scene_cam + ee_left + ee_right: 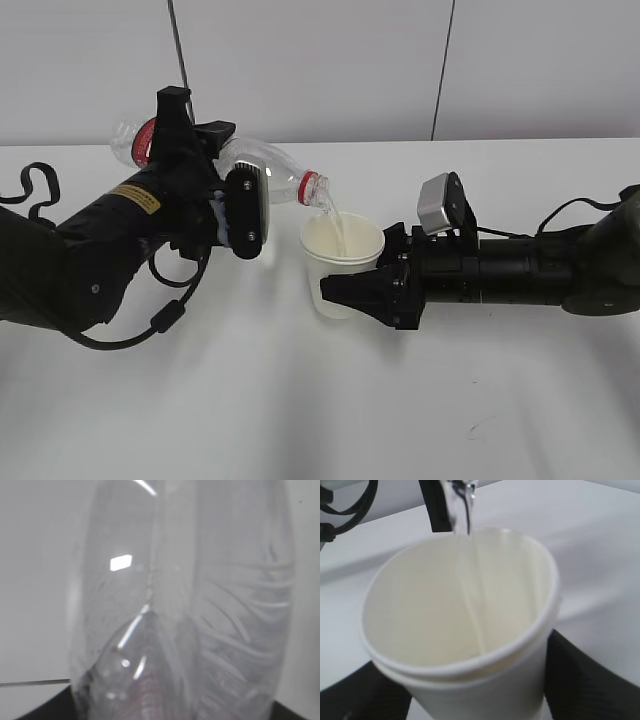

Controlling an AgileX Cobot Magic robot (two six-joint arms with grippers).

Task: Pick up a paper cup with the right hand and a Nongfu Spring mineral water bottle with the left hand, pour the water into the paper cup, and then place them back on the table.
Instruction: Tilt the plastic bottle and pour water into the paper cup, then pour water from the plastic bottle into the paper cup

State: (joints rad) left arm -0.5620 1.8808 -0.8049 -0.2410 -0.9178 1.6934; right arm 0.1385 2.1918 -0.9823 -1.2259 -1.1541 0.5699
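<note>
Held tipped bottle (262, 170) in left claw (238, 212), water (333, 222) streaming into cup (340, 262) clamped by right claw (352, 293). Couldn't read red label.

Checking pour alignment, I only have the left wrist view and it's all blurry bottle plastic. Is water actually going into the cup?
Observer: Yes. In the exterior view a thin stream of water leaves the mouth of the Nongfu Spring mineral water bottle and falls inside the rim of the paper cup.
Operator: Who's got the cup?
Observer: The right hand grips the cup's lower wall from the right side.
Operator: How tilted is the bottle?
Observer: The left hand holds it past horizontal, neck down toward the cup, base up to the left.
Operator: Any spill?
Observer: None visible on the table; the right wrist view shows the stream landing on the cup's inner wall.
</note>
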